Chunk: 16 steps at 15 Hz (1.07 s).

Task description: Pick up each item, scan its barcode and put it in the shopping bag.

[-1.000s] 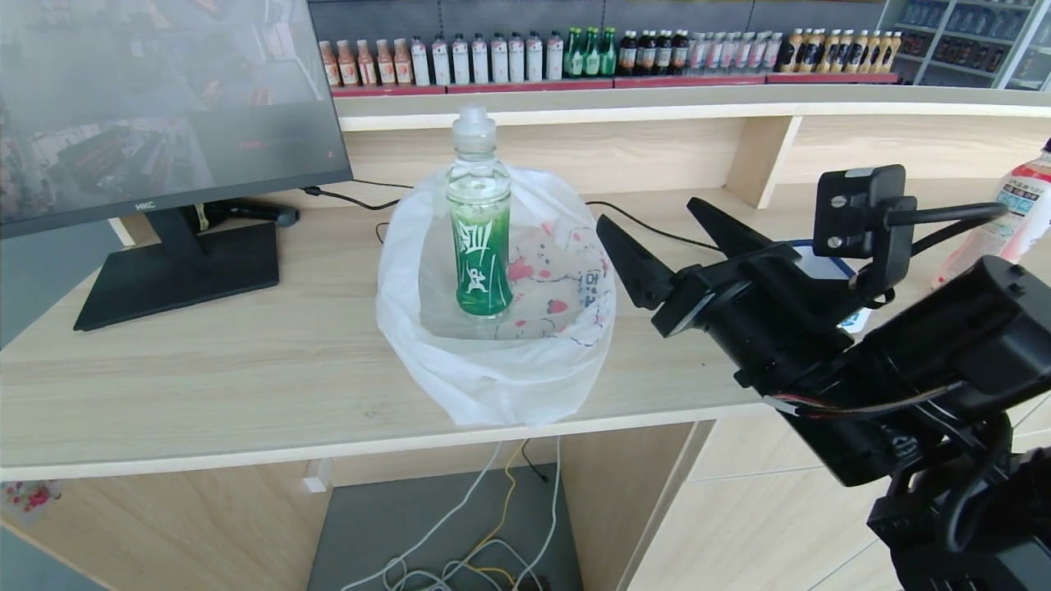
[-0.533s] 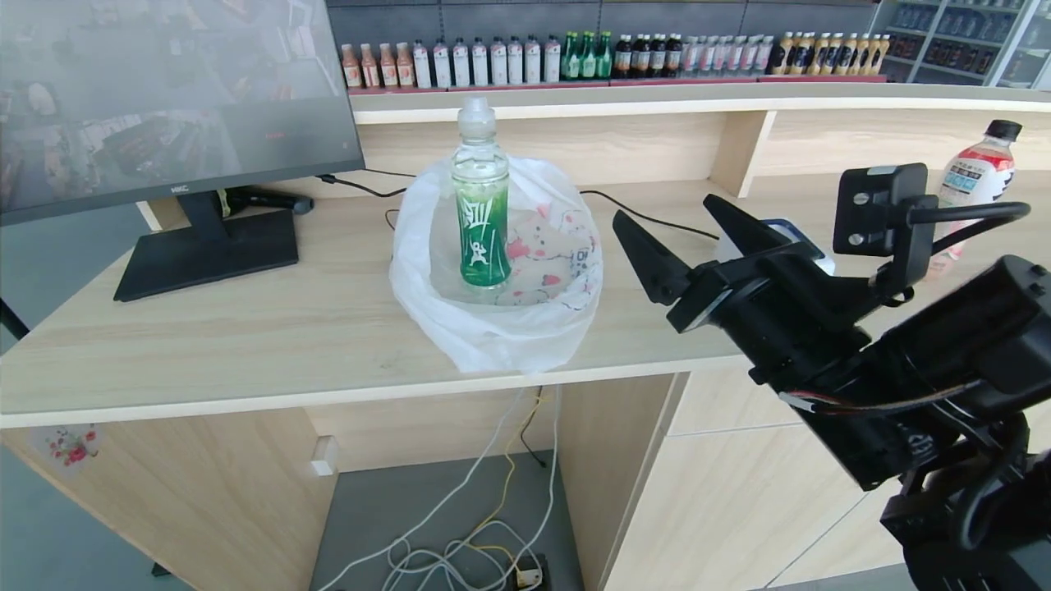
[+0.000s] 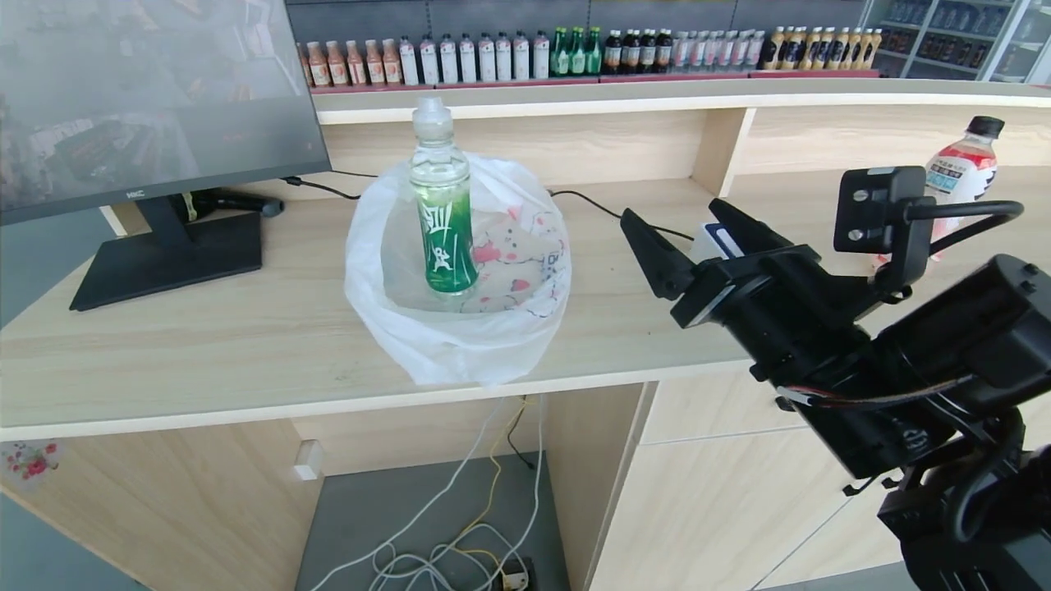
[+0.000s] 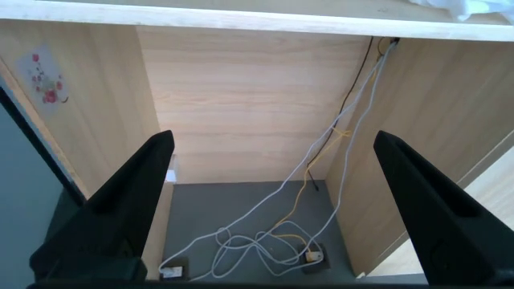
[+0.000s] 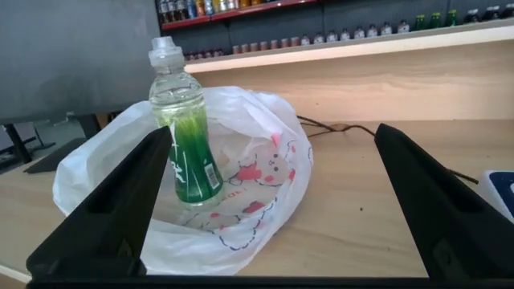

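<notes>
Held in front of the counter (image 3: 205, 345), above the level of its top, the left claw (image 4: 271, 140) is seen with its two fingers spread wide apart and nothing between them. Beyond it, a tangle of white and yellow cables (image 4: 273, 241) lies on the grey floor under the counter, and a small flower sticker (image 4: 44, 76) is stuck on the wooden side panel.

Higher up, the right claw (image 3: 669, 209) is held over the front part of the counter, to the right of the bag (image 3: 460, 345). Its fingers are also spread apart and empty, and they are pointed towards the bag without touching it. From the right wrist, the bag (image 5: 241, 233) and the bottle in it are framed between the two fingers of that claw (image 5: 273, 130).

The white plastic bag is set near the front edge of the counter, with its mouth rolled open. A green bottle (image 3: 443, 238) with a clear cap is stood upright inside it, its upper half rising above the rim.

Just behind the right claw, a blue and white item (image 3: 716, 240) is partly hidden on the counter; what it is cannot be told. Farther to the right, a pink bottle (image 3: 956, 176) with a black cap is stood upright on the counter, well apart from the bag.

On the left, a monitor (image 3: 148, 90) is placed on its black stand, and a black handheld device (image 3: 230, 201) with a cable is laid just behind the stand. Farthest back, a shelf (image 3: 575, 53) lined with rows of bottles is seen.
</notes>
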{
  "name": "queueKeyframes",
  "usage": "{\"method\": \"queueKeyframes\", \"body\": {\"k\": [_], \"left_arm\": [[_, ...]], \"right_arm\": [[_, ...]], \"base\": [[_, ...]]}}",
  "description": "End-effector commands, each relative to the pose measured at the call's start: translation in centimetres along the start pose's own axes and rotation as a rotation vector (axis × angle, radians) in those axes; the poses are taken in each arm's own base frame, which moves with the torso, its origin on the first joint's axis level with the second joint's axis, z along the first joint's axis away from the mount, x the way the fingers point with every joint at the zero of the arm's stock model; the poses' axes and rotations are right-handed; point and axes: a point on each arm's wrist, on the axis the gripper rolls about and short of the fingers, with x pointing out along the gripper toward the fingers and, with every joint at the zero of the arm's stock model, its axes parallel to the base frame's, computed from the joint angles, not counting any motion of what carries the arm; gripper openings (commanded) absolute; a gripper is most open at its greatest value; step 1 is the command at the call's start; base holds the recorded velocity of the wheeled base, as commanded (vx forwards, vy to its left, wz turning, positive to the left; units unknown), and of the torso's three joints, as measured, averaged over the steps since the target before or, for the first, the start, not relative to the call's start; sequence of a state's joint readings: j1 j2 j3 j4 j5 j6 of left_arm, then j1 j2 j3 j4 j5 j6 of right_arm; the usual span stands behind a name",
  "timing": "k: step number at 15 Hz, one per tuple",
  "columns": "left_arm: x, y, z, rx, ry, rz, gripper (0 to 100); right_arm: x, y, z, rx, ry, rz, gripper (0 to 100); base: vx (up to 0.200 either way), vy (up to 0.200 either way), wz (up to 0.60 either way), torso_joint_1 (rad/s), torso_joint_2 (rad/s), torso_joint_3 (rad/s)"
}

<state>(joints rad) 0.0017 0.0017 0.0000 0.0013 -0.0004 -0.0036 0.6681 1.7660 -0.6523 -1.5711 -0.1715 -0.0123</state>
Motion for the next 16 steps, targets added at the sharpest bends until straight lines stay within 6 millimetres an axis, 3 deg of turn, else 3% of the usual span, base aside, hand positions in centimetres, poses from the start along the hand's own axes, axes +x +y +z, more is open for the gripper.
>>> {"method": "queueKeyframes", "body": {"k": [1,16], "left_arm": [[0.00,0.00,0.00,-0.001,0.000,0.000,100],[0.00,0.00,0.00,-0.009,0.000,0.000,100]], "right_arm": [[-0.07,-0.23,-0.16,-0.004,0.007,-0.010,100],[-0.29,-0.40,0.11,-0.007,0.004,-0.012,100]], "base": [[0.000,-0.200,0.00,-0.002,0.00,-0.002],[0.000,-0.200,0.00,0.003,0.00,0.002]]}}
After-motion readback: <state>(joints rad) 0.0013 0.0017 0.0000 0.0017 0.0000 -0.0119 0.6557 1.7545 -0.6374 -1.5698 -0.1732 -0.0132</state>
